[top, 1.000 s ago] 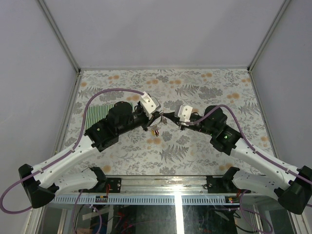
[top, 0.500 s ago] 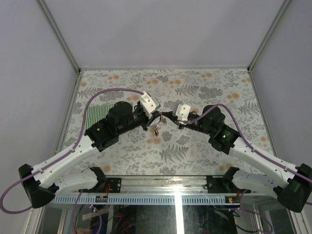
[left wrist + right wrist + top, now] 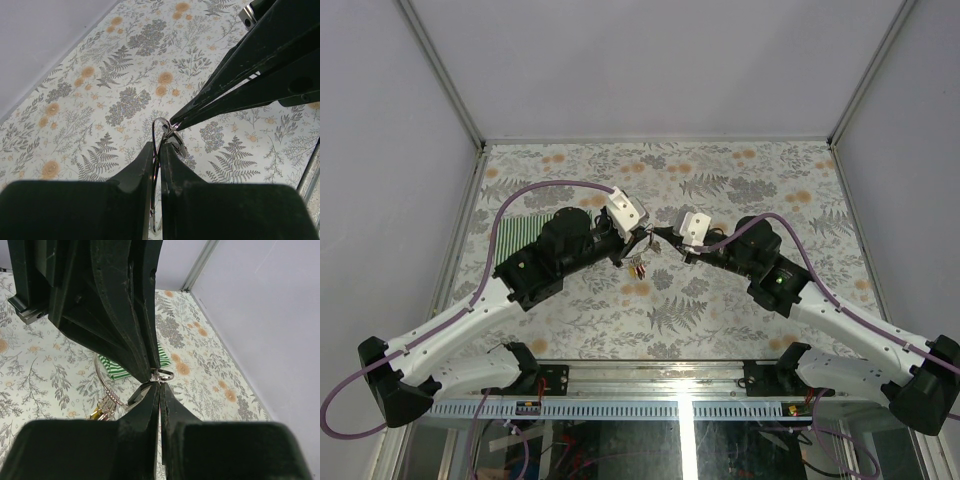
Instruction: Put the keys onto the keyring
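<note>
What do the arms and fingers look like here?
Both arms have white lower links and black upper links and joints. A purple cable loops along the left arm, another along the right arm. Each wrist carries a white block; the fingers are black, long and tapered.

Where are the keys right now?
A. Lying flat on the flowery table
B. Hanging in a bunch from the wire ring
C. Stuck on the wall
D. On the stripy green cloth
B: the keys dangle in a bunch from the keyring, up above the flowery table.
</note>
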